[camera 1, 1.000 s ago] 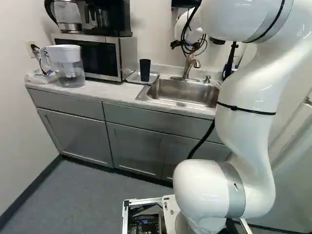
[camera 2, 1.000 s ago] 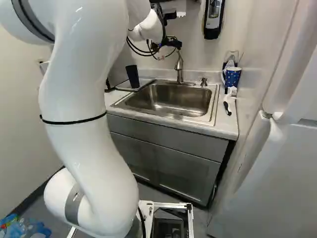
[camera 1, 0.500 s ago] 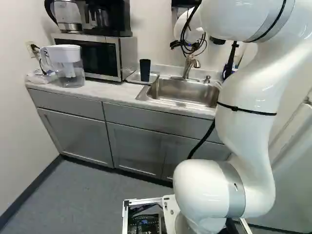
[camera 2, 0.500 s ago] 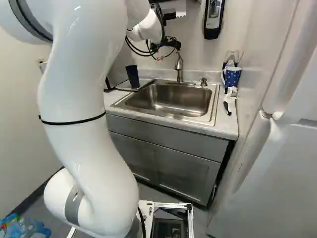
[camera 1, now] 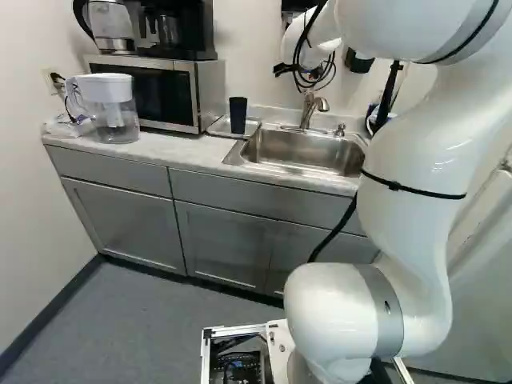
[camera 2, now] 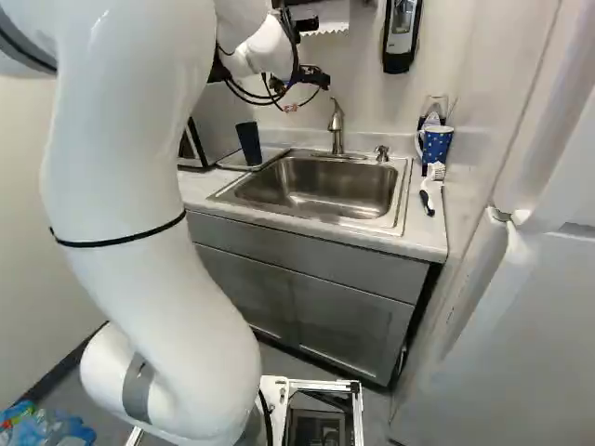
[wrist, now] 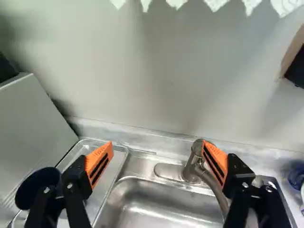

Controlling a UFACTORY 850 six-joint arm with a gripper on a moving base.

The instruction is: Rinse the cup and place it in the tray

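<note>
Black tumbler, one: we are judging it light, stiff, slippery once wet, are favouring a mid-wall hold, and are presenting an empty gripper, fingers apart.

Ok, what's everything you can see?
cup: one, black, on tray
tray: one, silver, beside sink
sink: one, silver, in counter
tap: one, silver, behind sink
pump: one, silver, behind sink
mug: one, blue, by brush
brush: one, black, white, by sink
microwave: one, silver, on counter
jug: one, white, by microwave
kettle: one, silver, on microwave
coffee maker: one, black, on microwave
fridge: one, white, beside counter
arm: one, white, in front
gripper: one, black, facing sink
</note>
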